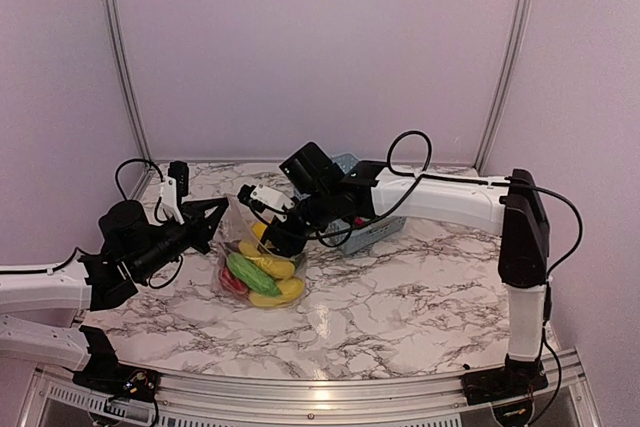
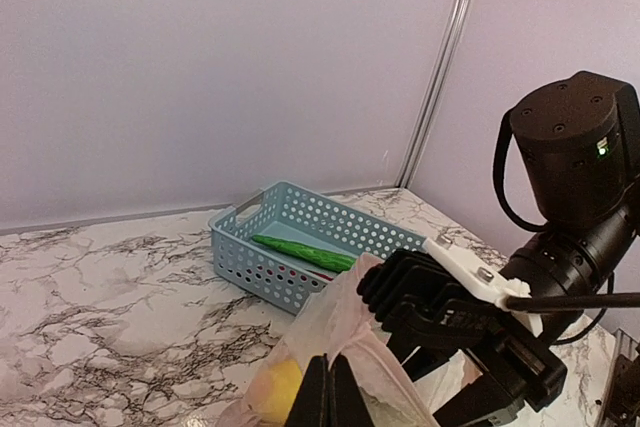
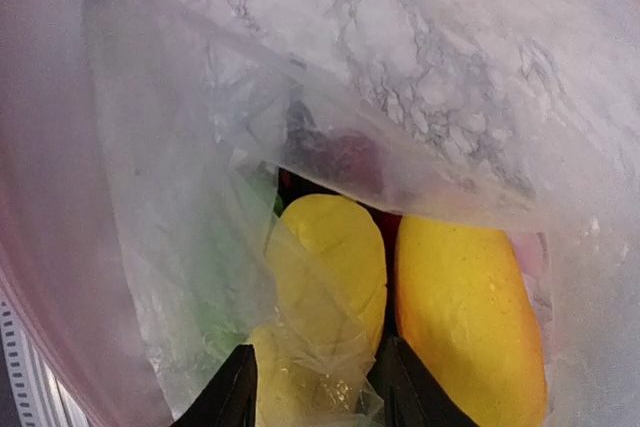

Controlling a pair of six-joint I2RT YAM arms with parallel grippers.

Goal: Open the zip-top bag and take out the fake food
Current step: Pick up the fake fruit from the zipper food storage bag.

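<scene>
Left gripper [image 2: 325, 394] jaws closed flat, pinching the zip-top bag [image 2: 345, 322] rim, mid-left on table [image 1: 420, 317]; right gripper [image 3: 318, 392] jaws part open inside bag mouth, no firm hold visible. Fake food [image 1: 262, 272] lies straight ahead of right jaws, long axes running away from them; right arm nearer. Count: 1 bag, 3 yellow pieces [image 3: 465, 317] ahead, 1 green piece [image 1: 250, 272], reds unclear; 1 basket [image 2: 262, 269] just far-right, holding 1 cucumber [image 2: 305, 250]

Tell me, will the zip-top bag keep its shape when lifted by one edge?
Probably floppy: the zip-top bag is thin, crinkled film draped over the fake food. It likely sags bottom-heavy, since the pieces cluster at one end.
</scene>
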